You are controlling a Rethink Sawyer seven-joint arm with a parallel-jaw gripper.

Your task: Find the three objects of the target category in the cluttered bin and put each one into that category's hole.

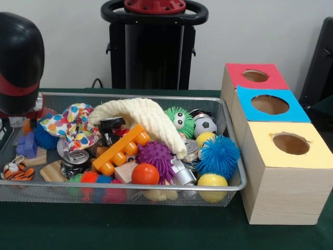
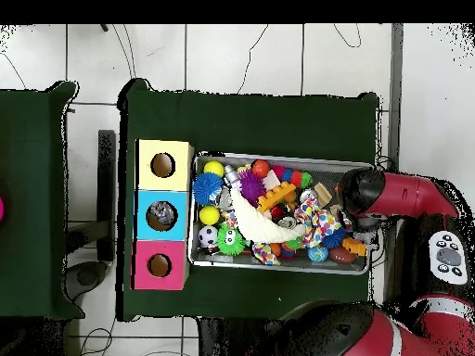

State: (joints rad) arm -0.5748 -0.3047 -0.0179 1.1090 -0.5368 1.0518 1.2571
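A wire mesh bin [image 1: 104,188] [image 2: 278,268] is packed with toys. Among them are a cream cloth [image 1: 140,117], an orange stud block [image 1: 122,148], a purple spiky ball [image 1: 155,156], a blue spiky ball [image 1: 218,155], an orange ball [image 1: 144,174], a yellow ball [image 1: 212,182], a soccer ball [image 1: 204,125] and a crushed can [image 1: 75,160]. Beside the bin stand three wooden boxes, each with a round hole: red top [image 1: 237,70], blue top [image 1: 299,112], yellow top [image 1: 322,153]. My arm's black and red wrist [image 1: 18,62] [image 2: 360,193] hangs over the bin's end farthest from the boxes and hides most of the gripper.
A polka-dot cloth [image 1: 73,125], a tiger toy [image 1: 18,171], a purple block [image 1: 27,146] and a wooden piece [image 1: 52,172] lie under and around the wrist. A green cloth [image 1: 156,229] covers the table. In the overhead view something grey lies inside the blue box's hole [image 2: 161,215].
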